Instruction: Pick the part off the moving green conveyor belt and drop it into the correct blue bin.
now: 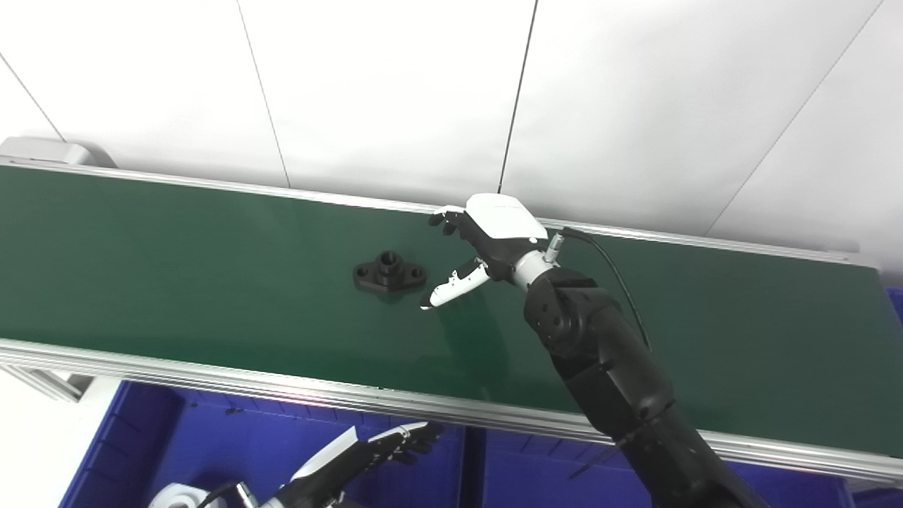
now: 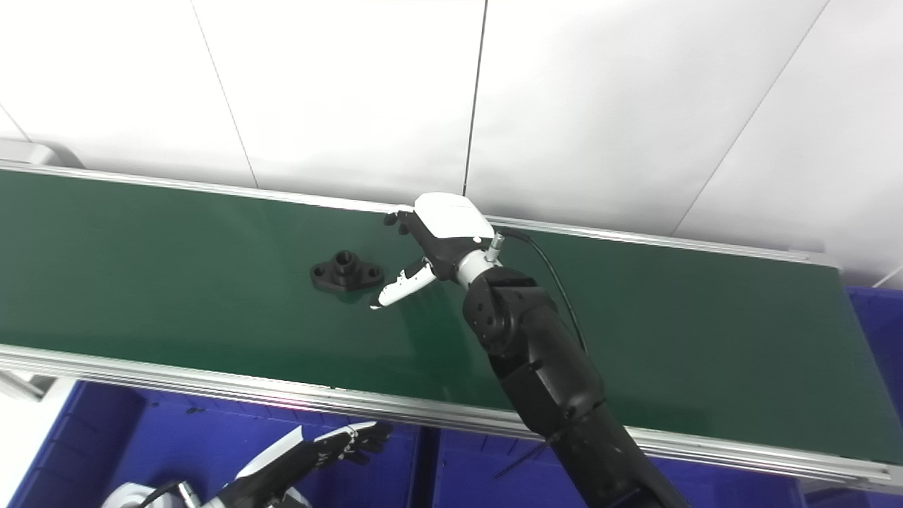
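A black flanged part (image 1: 389, 271) with a raised centre collar lies flat on the green conveyor belt (image 1: 176, 282), left of centre. My right hand (image 1: 487, 243) hovers over the belt just to the right of the part, open, thumb (image 1: 451, 288) pointing toward the part with a small gap between them. It holds nothing. My left hand (image 1: 367, 451) is low at the bottom, over a blue bin (image 1: 233, 437), fingers stretched out and empty. The part (image 2: 347, 271) and the right hand (image 2: 441, 236) also show in the right eye view.
A silver rail (image 1: 211, 381) runs along the belt's near edge, another along the far edge. A second blue bin (image 1: 536, 473) lies to the right of the first, below the belt. A white panelled wall stands behind. A blue bin corner (image 1: 894, 303) shows at the far right.
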